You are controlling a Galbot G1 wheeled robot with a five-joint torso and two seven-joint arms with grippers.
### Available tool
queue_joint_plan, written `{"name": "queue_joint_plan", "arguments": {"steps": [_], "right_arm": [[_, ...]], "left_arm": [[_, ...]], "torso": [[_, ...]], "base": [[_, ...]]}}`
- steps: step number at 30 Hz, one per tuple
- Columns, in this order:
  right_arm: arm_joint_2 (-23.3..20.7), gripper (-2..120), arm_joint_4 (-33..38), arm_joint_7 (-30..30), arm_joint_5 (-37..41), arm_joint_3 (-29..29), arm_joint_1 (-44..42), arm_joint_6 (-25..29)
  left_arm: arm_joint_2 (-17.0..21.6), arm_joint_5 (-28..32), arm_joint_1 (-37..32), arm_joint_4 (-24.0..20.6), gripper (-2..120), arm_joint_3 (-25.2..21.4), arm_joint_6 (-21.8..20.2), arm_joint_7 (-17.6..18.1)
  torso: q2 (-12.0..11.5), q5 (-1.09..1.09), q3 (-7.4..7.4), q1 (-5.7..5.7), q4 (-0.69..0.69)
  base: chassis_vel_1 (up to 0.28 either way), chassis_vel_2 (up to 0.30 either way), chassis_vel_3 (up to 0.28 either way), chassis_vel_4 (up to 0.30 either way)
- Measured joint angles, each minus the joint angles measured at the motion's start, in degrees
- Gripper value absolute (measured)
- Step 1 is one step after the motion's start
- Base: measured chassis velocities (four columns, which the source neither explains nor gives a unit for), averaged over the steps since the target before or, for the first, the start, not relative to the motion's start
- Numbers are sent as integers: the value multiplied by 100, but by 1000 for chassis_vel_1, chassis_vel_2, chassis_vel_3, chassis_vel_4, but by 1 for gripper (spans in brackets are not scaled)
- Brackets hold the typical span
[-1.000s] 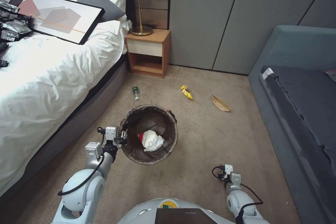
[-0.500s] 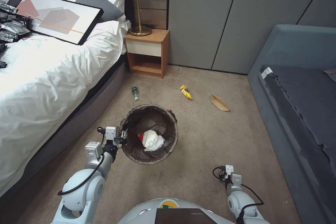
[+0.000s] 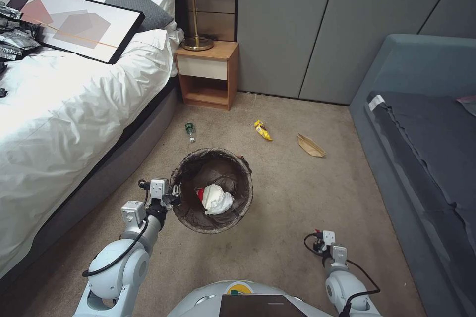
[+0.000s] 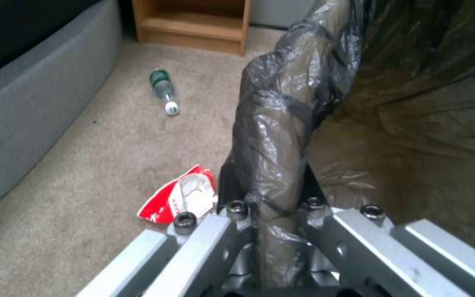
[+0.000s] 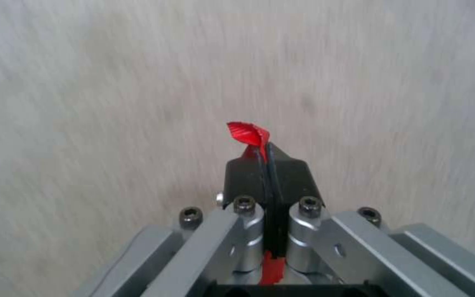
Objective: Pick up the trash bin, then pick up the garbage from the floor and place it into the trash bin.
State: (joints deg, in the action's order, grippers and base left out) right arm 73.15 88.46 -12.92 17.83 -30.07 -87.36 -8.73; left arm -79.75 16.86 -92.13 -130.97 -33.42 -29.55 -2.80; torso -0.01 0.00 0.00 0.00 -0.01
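Left tool (image 3: 173,197) was clamped on the left rim of the small round trash bin lined with a dark brown-black plastic bag (image 3: 186,210), holding it over the beige short-pile carpet floor (image 3: 297,193) just in front of me; in the left wrist view the two fingers (image 4: 232,181) pinched the bag-wrapped rim (image 4: 276,136) between them. Inside the bin I saw a crumpled white tissue wad (image 3: 218,199) lying against a red-and-white carton (image 3: 200,194).

My right tool (image 3: 321,246) hung low at my right side, above the carpet, well apart from the bin. Its fingers were pressed together on a small red scrap (image 5: 248,134), whose crumpled tip stuck out past the black pads (image 5: 292,177) in the right wrist view.

On the floor beside the bin, the left wrist view showed a flattened red-and-white carton (image 4: 179,198). Farther out lay a small green plastic bottle (image 3: 190,131) near the bed's grey base, a yellow snack wrapper (image 3: 263,130) to its right, and a flat brown paper bag (image 3: 311,145) beyond that, each apart from the others. A white-sheeted bed (image 3: 74,99) ran along my left, a wooden nightstand (image 3: 207,74) stood at the wall, and a grey sofa (image 3: 421,124) sat on my right.
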Motion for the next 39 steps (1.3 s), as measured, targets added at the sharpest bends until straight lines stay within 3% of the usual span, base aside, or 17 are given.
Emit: {"name": "queue_joint_plan", "arguments": {"steps": [10, 12, 17, 24, 31, 39], "right_arm": [[26, 0, 1430, -102, -443, 4, -218, 437], [29, 0, 2016, 16, -634, 70, -251, 875], [4, 0, 2726, 176, -740, 194, -244, 1100], [-286, 0, 3843, 1376, -723, 633, -207, 1787], [-665, 0, 4097, 2195, -617, 1244, -31, 1942], [-954, 0, 4083, 2421, -611, 1915, 76, 1831]], "left_arm": [[-4, -11, 1, 26, 0, 19, -5, 2], [-3, -16, -11, 36, 0, 76, -11, 3], [-3, -19, -16, 51, 0, 168, -26, 6], [-10, -71, -18, 60, 0, 322, -60, 9], [-17, -160, -19, 24, 0, 488, -115, 3], [-83, -279, -44, 13, 0, 638, -132, -5]], "torso": [[0, 0, 0, 0, 1], [0, 0, 0, 0, 1], [0, 0, 0, 0, 1], [0, 0, -1, 0, 1], [0, 1, -1, 0, 1], [0, 0, -1, 0, 1]], "base": [[0, 0, 0, 0], [0, 0, 0, 0], [0, 0, 0, 0], [0, 0, 0, 0], [0, 0, 0, 0], [0, 0, 0, 0]]}}
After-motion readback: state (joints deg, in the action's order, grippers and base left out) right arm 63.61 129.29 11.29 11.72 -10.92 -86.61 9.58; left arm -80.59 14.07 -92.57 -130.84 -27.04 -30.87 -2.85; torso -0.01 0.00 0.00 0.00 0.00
